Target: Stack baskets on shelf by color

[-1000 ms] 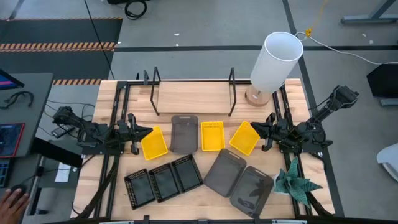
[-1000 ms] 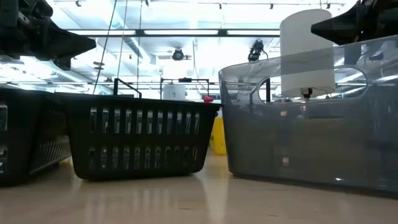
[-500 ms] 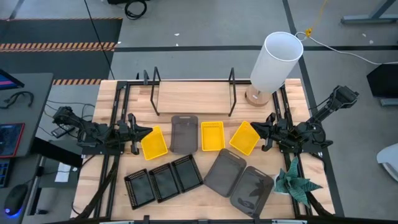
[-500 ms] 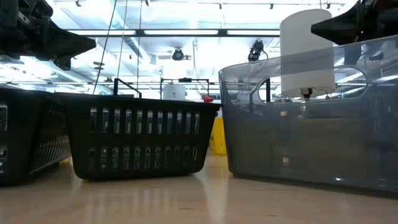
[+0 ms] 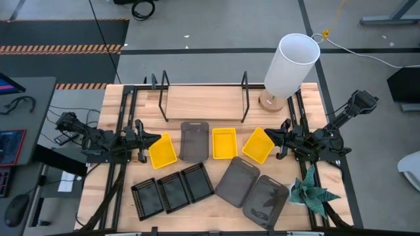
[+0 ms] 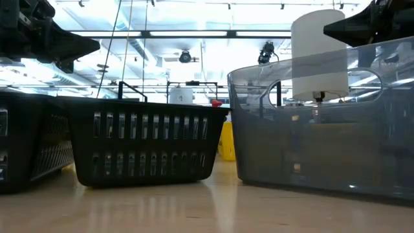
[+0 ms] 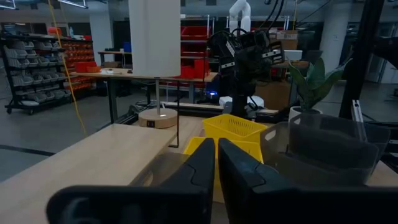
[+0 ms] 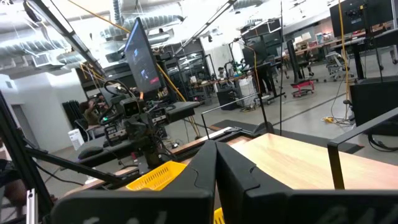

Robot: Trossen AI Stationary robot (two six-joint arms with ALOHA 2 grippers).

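Observation:
Three yellow baskets (image 5: 162, 151), (image 5: 224, 143), (image 5: 258, 145) lie in a row across the table's middle, with a dark grey basket (image 5: 194, 139) between the first two. Two more grey baskets (image 5: 237, 181), (image 5: 266, 200) and three black gridded ones (image 5: 147, 198), (image 5: 172, 191), (image 5: 197, 181) rest flat near the near edge. The shelf (image 5: 203, 101) stands bare at the far edge. My left gripper (image 5: 156, 138) hovers shut just left of the left yellow basket. My right gripper (image 5: 268, 135) hovers shut by the right yellow basket's far right corner. Both shut finger pairs show in the wrist views (image 7: 216, 163), (image 8: 216, 163).
A white cylindrical lamp (image 5: 289, 65) stands on a round wooden base at the far right corner, beside the shelf's right wire frame (image 5: 244, 97). A green artificial plant (image 5: 314, 193) sits at the near right edge. Bare wood lies between the shelf and the basket row.
Neither arm nor any basket has moved. A person's hand that lay on the desk beyond the table's near left corner has drawn out of view.

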